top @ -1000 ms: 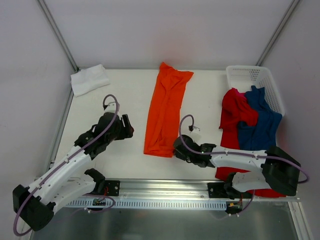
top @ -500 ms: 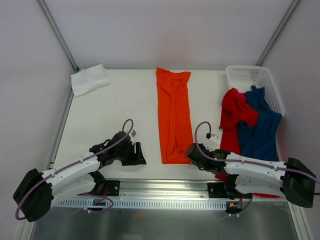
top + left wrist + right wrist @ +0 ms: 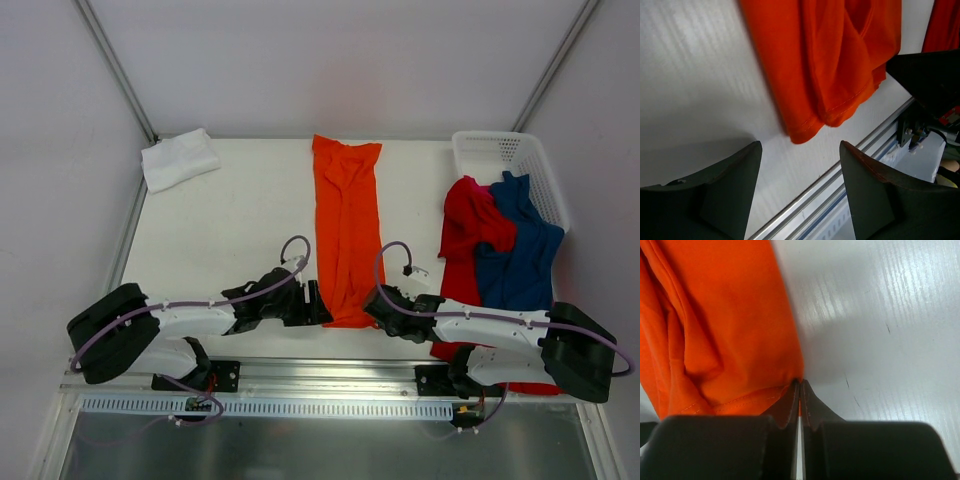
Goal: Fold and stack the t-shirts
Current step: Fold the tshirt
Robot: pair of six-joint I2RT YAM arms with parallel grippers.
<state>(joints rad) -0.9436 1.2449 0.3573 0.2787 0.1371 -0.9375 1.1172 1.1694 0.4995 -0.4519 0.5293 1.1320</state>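
Right tool [image 3: 799,383] clamps orange t-shirt [image 3: 730,315] corner; basket [image 3: 495,152] well right.

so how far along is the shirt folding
Done: a folded white cloth t-shirt lies far left. In hand: the bright orange t-shirt is a long strip; the right end effector pinches its near right corner, the left end effector open beside the other. Left: the red t-shirt and dark blue t-shirt spill from the white perforated plastic basket, unfolded.

I'm looking down from high behind the near edge over the whole table [image 3: 220,220]. Both wrist cameras are hovering close over the orange t-shirt [image 3: 347,220], sharing its hem at the overhead frame's lower centre.
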